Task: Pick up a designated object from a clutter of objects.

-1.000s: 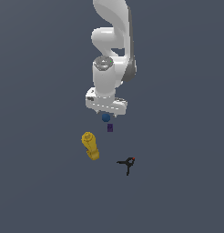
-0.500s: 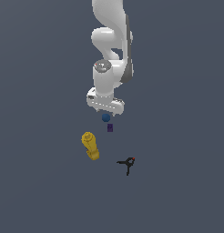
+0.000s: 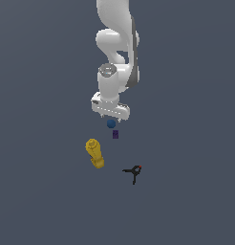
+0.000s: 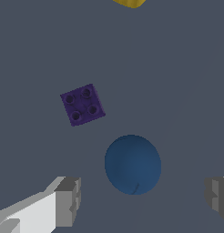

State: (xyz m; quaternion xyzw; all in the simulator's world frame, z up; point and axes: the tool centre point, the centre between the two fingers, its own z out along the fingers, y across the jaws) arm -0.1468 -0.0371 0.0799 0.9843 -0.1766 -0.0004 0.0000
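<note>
Purple block (image 4: 82,104) just beside blue ball (image 4: 132,164), under wide-spread gripper (image 4: 143,200).

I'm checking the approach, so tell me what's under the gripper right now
The blue ball lies below the open gripper, between its fingers and apart from them. The purple block sits beside the ball. The ball's underside is hidden.
</note>
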